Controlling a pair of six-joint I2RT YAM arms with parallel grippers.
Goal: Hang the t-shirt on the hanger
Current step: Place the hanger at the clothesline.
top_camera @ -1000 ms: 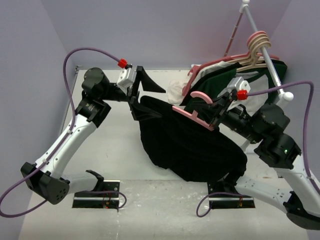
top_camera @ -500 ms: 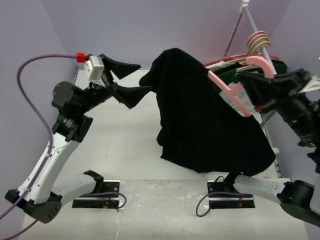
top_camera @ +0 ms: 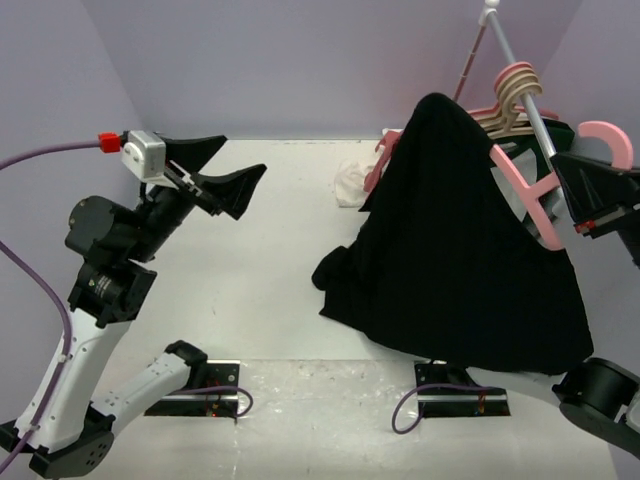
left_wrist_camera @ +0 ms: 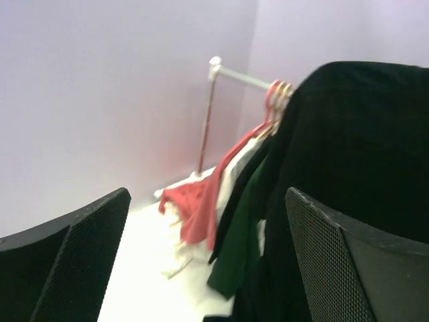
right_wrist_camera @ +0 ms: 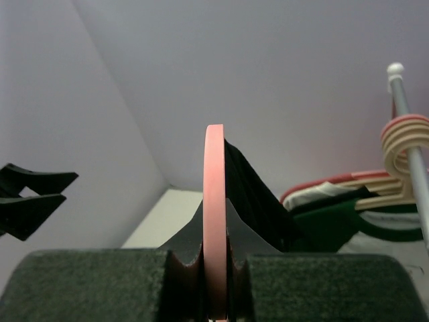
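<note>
While R pincer (right_wrist_camera: pixel 214 275) clamps pink hanger (top_camera: pixel 525 195), black t-shirt (top_camera: pixel 450 250) drapes tent-like; L pincer (top_camera: pixel 243 156) apart.

We find the black t-shirt (top_camera: pixel 450 240) draped over the pink hanger (top_camera: pixel 527 190), raised in a tent-like peak at right. Its lower hem bunches on the table (top_camera: pixel 260 260). The tilted hanger's hook and one arm show bare.

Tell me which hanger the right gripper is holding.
The pink hanger, draped with the black t-shirt, clamped in the right gripper; the cream hangers hang on the rack rail.
</note>
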